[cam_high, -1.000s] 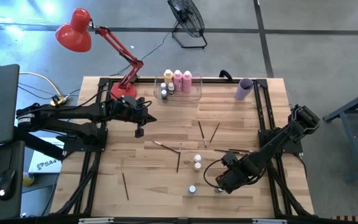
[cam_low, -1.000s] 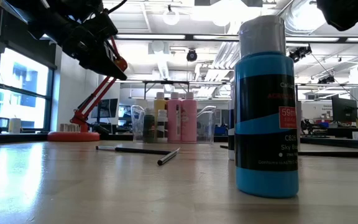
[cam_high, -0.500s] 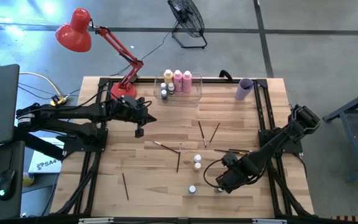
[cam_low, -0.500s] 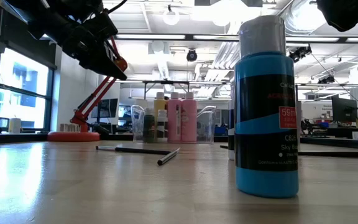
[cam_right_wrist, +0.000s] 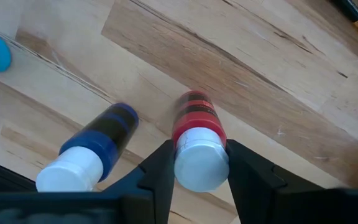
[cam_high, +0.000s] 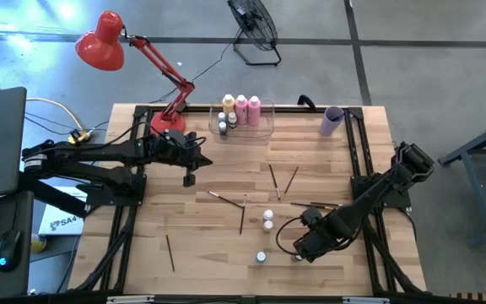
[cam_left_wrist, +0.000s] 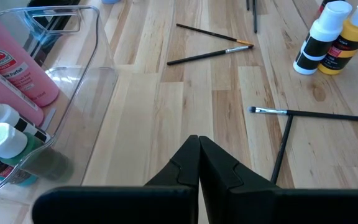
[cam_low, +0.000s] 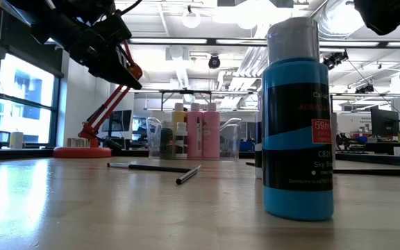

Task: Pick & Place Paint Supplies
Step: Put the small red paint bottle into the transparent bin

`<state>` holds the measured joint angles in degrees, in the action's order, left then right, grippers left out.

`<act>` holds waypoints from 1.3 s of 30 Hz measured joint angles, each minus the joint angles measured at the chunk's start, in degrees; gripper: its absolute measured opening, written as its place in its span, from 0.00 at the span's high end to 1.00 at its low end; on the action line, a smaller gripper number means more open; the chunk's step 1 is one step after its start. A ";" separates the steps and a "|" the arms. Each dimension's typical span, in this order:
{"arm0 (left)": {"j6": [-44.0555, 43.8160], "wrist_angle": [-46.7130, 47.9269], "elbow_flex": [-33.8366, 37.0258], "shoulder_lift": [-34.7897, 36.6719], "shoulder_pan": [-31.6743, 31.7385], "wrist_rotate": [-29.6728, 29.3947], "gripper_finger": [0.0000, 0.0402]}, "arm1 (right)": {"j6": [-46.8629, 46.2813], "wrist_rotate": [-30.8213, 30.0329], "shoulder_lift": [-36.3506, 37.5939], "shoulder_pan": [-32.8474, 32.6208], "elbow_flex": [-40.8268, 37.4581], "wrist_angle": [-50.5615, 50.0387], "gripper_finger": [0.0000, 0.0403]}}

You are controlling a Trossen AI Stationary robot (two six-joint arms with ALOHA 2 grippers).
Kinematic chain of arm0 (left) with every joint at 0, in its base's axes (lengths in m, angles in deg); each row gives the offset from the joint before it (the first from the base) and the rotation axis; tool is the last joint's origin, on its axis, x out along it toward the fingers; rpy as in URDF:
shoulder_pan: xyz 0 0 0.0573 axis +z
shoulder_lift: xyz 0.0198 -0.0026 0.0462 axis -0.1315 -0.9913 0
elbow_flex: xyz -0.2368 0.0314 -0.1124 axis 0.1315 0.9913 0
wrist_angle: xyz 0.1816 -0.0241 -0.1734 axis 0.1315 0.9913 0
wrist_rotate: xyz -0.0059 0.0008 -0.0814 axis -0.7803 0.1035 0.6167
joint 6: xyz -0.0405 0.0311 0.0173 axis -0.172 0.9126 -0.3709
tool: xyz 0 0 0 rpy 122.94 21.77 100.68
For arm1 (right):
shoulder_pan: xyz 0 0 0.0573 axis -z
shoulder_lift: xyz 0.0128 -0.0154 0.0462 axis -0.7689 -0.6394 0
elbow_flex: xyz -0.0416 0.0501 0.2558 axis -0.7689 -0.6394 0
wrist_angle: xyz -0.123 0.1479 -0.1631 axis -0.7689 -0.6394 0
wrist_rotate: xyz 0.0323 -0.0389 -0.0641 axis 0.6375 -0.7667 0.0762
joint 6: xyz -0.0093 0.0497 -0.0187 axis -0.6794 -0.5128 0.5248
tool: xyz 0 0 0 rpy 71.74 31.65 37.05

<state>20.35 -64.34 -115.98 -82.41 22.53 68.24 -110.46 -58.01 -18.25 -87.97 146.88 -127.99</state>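
My right gripper (cam_right_wrist: pixel 199 177) points down at the table's near right, shut on a small red bottle (cam_right_wrist: pixel 194 118) with a white cap. A small dark-blue bottle (cam_right_wrist: pixel 89 152) stands beside it. More tiny bottles (cam_high: pixel 267 220) and thin paintbrushes (cam_high: pixel 272 179) lie scattered on the wood. A sky-blue bottle (cam_low: pixel 297 125) stands close to the low camera. Tall pink and yellow-orange bottles (cam_high: pixel 241 106) stand in the clear bin (cam_high: pixel 264 127) at the far edge. My left gripper (cam_left_wrist: pixel 197 155) hovers shut, with nothing in it, near the bin's left side (cam_high: pixel 189 177). My right gripper pinches the red bottle's white cap (cam_right_wrist: pixel 201 163) between its two fingers, one on each side. The fingers (cam_right_wrist: pixel 157 177) come from above, pointing down. The bottle is upright under them; whether its foot rests on the wood I cannot tell.
A red desk lamp (cam_high: pixel 99 42) has its base at the table's far left corner. A lilac cup (cam_high: pixel 332 121) sits at the far right. Two bottles, one white-and-black and one yellow (cam_left_wrist: pixel 328 37), stand mid-table among crossed brushes (cam_left_wrist: pixel 210 53).
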 joint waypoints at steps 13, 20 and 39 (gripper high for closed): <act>0.00 -0.01 0.00 0.00 0.00 0.00 1.00 | -0.34 0.02 0.00 0.00 0.00 0.50 0.68; -0.02 0.00 0.00 0.00 0.01 0.00 1.00 | 1.34 -0.02 0.00 0.00 0.01 2.34 0.71; -0.04 -0.01 0.00 0.00 0.00 0.00 1.00 | 1.59 -0.30 1.43 0.45 0.02 0.01 0.71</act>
<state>20.32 -64.35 -115.98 -82.41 22.53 68.24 -108.87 -58.31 -16.81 -87.52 146.91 -127.99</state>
